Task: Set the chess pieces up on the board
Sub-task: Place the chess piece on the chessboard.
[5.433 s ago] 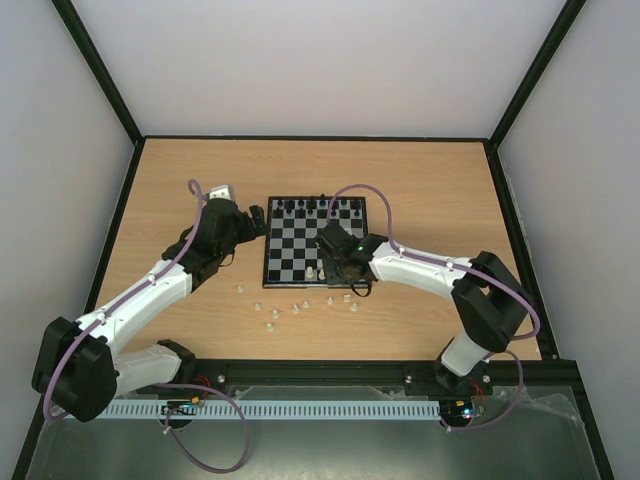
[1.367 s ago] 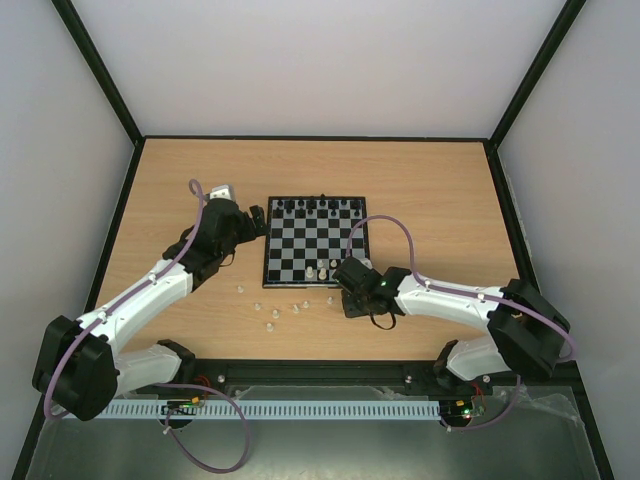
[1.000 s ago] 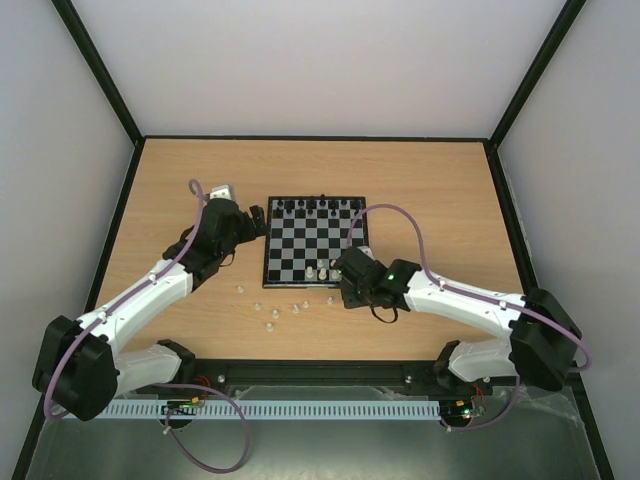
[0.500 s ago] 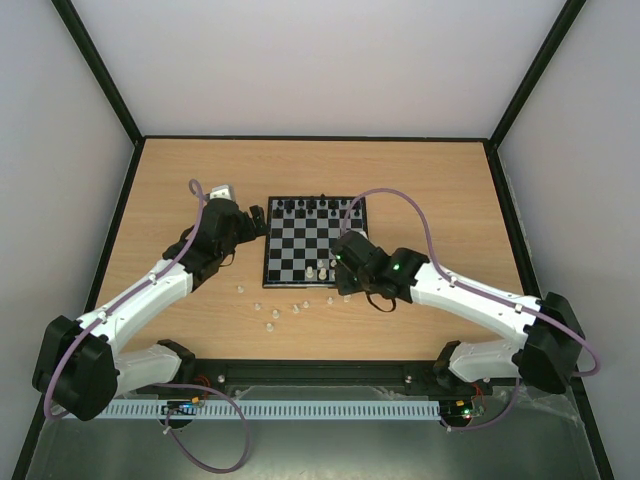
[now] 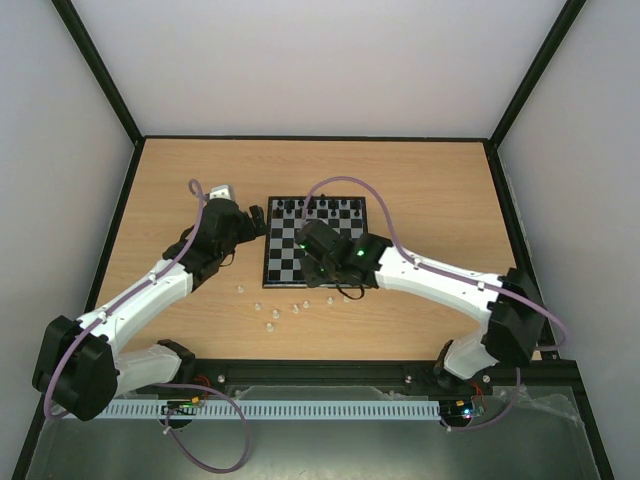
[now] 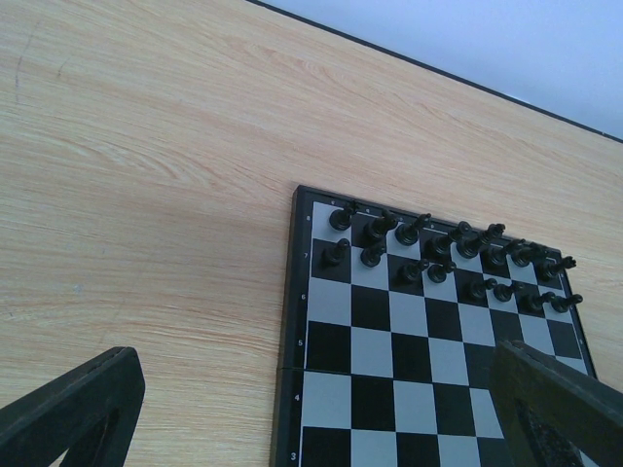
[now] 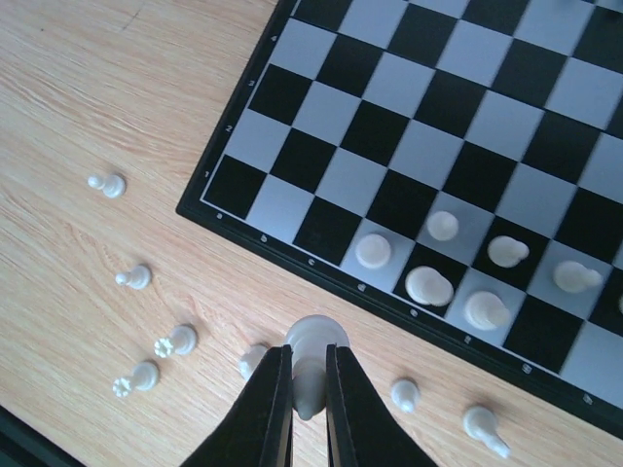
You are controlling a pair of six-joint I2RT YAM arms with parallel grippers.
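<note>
White plastic chess pieces, tiny cream chessmen: partly set. Six stand on the small black-and-grey checkered chessboard, clustered in the two rows nearest its lower rim, at lower right of the right wrist view. A seventh may sit at the right edge of the frame, cut off.

Right gripper: fingers together, clamped on one white round-headed piece; kind not legible. It shows at bottom centre of the wrist view, against the wood just below the board's lower rim. Height above the surface: well clear of it.

Loose white pieces: seven lie on the light wooden table top, along the lower left and bottom of that view. All are upright, all off the board.

Tiny black chessmen: two rows along the board's upper edge in the left wrist view, apparently complete.

Left gripper: fingers wide apart, nothing held, beside the board's left rim in the top view.

Judgement: black side done; white side under half done. Remaining: place the held piece, then collect the loose ones one by one, and check that the standing ones are on proper squares.

Containers: no box, tray or bag in any view. The board is the only thing holding pieces; its middle rows are bare.
</note>
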